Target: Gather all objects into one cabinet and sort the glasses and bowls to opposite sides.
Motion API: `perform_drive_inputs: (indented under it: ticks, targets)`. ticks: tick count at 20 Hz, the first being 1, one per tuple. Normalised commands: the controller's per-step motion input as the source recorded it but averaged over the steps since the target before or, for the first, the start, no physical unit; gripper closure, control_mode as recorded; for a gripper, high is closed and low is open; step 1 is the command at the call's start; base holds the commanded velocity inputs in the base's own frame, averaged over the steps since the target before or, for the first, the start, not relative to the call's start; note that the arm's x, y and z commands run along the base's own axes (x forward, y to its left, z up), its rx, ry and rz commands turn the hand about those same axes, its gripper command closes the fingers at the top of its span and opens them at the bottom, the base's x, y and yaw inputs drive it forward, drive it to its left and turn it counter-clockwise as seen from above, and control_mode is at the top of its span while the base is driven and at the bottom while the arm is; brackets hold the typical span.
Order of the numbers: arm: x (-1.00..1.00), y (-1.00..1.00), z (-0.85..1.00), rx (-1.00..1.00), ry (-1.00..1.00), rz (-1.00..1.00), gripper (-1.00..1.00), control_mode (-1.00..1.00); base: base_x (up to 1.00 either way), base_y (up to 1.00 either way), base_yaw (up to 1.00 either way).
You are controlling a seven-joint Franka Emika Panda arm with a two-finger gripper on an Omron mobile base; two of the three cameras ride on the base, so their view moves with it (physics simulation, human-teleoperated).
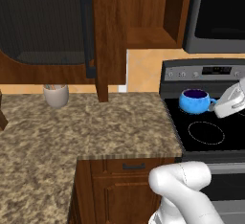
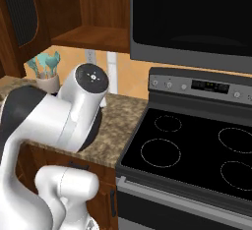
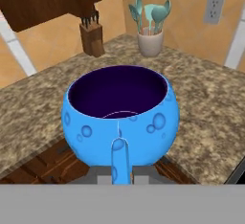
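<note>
- Risk, slip: the grip is on the cup's (image 3: 120,114) thin handle (image 3: 119,158) alone, while the round body hangs out ahead of the fingers. A quick swing could make the cup pivot or slide out. My judgement, not a thing seen.
- Risk, knock: the way to the cabinet (image 1: 143,15) runs left and up past the open door (image 1: 45,24) and its black handle (image 1: 88,31). A low or wide path could clip the door edge or the wooden post below it.
- Risk, counter items: the crock (image 1: 56,95) with teal utensils stands at the far edge of the counter (image 1: 86,127), and a knife block (image 3: 91,38) is near it in the hand view. A sweep kept too low may tip either.
- Risk, placing: the shelf is high and shallow-looking; set down near its front lip, the cup might roll off.
- Gripper (image 3: 119,177): pressed nearly together, pinching the cup's handle between the two fingers. Nothing else touches it that I can see.
- Cup position: in the left base view it sits at the far left of the stove (image 1: 210,127), just beside the gripper on its right. Whether its base rests on the glass or is lifted clear, I cannot tell.
- Cup is upright, dark inside facing up, handle toward the hand.
- Cabinet shelf looks bare where visible; the mugs and bowl are not in these views.
</note>
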Motion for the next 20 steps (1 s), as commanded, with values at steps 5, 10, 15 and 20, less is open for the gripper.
perform_drive_inputs:
  ticks: [5,10,15,20]
  targets:
    - [-0.15,0.02,-0.17,0.0,0.0,0.0,1.0,-1.0,0.0,0.0,0.0]
    - [0.0,0.0,0.0,0.0,0.0,0.0,1.0,-1.0,0.0,0.0,0.0]
    - [-0.03,0.0,0.0,0.0,0.0,0.0,1.0,1.0,-0.07,0.0,0.0]
    - [0.0,0.0,0.0,0.0,0.0,0.0,1.0,1.0,-0.45,-0.07,0.13]
